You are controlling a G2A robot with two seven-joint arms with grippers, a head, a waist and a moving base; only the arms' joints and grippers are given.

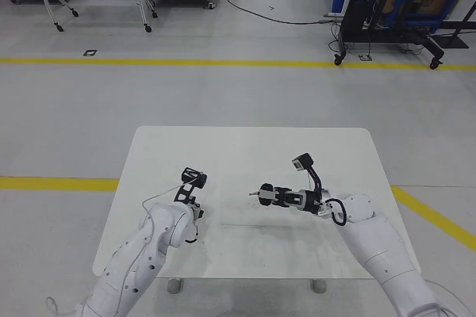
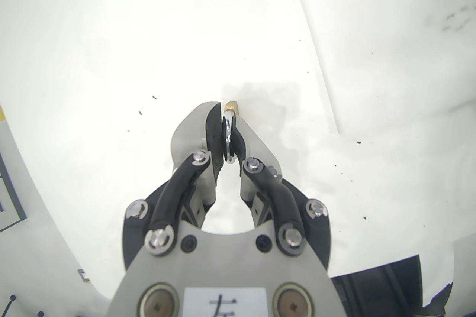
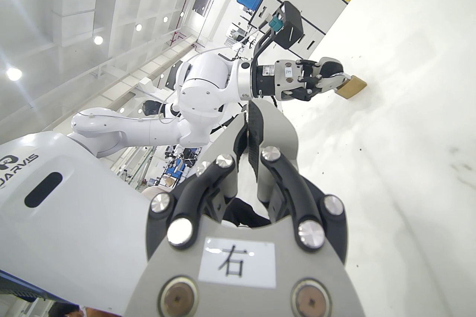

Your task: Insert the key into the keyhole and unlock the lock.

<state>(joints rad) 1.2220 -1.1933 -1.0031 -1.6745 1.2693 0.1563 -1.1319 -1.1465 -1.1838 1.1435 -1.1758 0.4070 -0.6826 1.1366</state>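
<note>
A brass padlock (image 3: 353, 86) rests on the white table (image 1: 254, 150), held by its silver shackle (image 2: 227, 142) in my left gripper (image 2: 225, 110), which is shut. Only a corner of the brass body (image 2: 231, 107) peeks past the fingertips in the left wrist view. In the top view the left gripper (image 1: 195, 208) sits at the table's left middle. My right gripper (image 1: 263, 194) is near the centre, pointing toward the left one with a gap between them, and is shut on the key (image 1: 251, 192), whose thin tip sticks out. Its fingers (image 3: 256, 132) are pressed together.
The table top shows small dark specks and scuffs. Its front edge runs beneath both arms. Yellow floor lines and wheeled carts lie beyond the far edge.
</note>
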